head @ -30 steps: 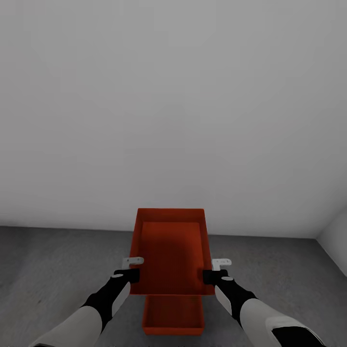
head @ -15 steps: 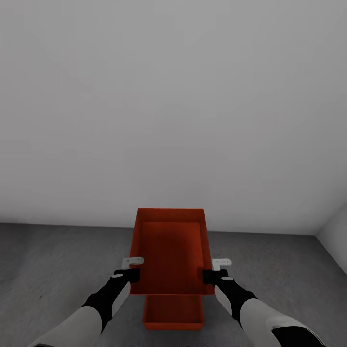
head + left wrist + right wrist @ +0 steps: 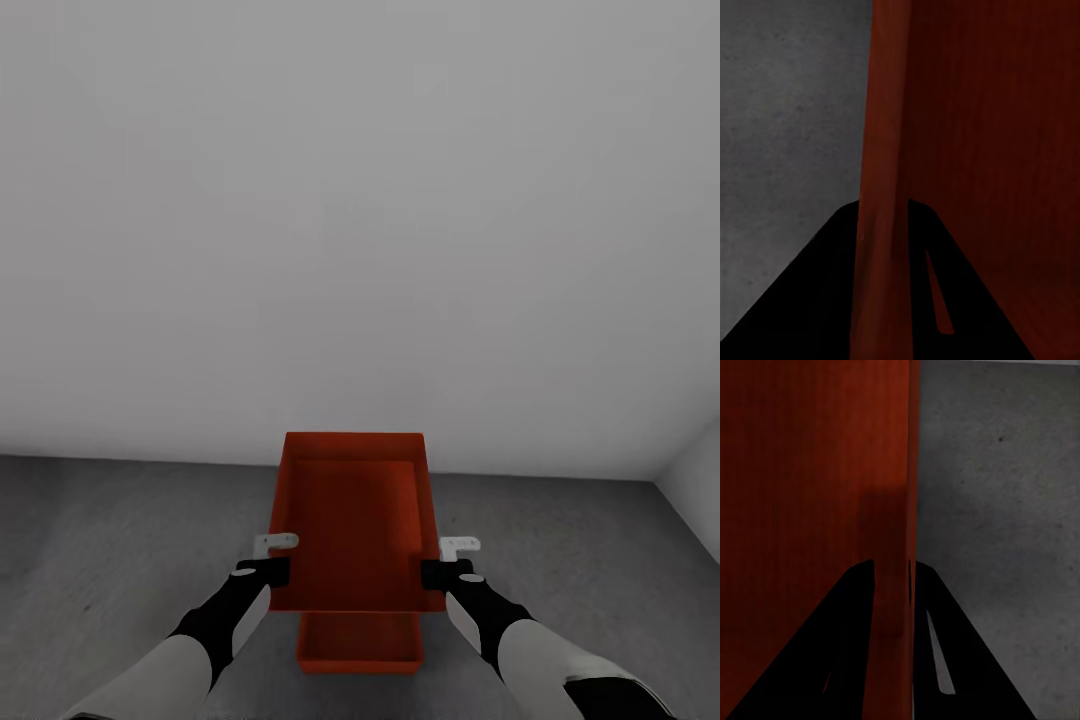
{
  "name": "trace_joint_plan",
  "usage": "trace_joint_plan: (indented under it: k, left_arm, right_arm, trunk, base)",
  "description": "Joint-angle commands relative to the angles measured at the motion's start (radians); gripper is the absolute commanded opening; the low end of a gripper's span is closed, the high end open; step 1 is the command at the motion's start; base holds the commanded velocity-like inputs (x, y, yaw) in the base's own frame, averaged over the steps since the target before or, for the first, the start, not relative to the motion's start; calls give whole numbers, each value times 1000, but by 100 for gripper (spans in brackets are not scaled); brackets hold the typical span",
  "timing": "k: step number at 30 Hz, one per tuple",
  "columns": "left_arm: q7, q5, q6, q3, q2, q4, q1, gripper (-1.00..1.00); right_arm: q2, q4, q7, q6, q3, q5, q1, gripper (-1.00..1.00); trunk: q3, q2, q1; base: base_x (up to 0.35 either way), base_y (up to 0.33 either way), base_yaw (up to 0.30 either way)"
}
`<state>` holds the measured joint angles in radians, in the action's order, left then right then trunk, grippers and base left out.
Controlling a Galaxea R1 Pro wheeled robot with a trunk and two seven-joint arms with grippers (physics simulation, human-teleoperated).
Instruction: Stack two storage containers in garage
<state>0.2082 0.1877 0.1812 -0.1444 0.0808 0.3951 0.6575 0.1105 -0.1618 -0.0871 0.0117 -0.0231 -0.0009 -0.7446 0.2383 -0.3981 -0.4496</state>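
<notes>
I hold one orange-red storage container (image 3: 352, 520) level in the air, its open top up. My left gripper (image 3: 272, 570) is shut on its left wall and my right gripper (image 3: 432, 572) on its right wall. In the left wrist view the thin red wall (image 3: 881, 150) runs between the dark fingers (image 3: 810, 300). The right wrist view has the other wall (image 3: 907, 472) pinched the same way. The second storage container (image 3: 360, 645) rests on the dark grey concrete floor (image 3: 120, 540) of the garage. It lies below the held one, and the held container hides its far part.
A plain pale grey wall (image 3: 360, 220) rises close ahead and meets the floor just behind the held container. A second wall (image 3: 695, 490) forms a corner at the right. Bare concrete (image 3: 997, 510) lies on both sides of the containers.
The view has shifted a little: the floor line and the lower container sit higher in the picture, and less of that container shows below the held one. Both grips are unchanged.
</notes>
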Motion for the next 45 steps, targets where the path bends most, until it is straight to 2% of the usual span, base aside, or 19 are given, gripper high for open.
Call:
trace_joint_plan:
  k: [1,45]
  left_arm:
    - [8,4,6,2,-1,2,1,-100]
    - [8,2,6,2,-1,2,1,-100]
  right_arm:
    - [0,-2,-20,1,28,9,-1,-100]
    - [0,-1,-20,1,28,9,-1,-100]
  trunk:
    - [3,-2,0]
    - [74,-2,0]
  base:
    - [0,0,0]
    - [0,0,0]
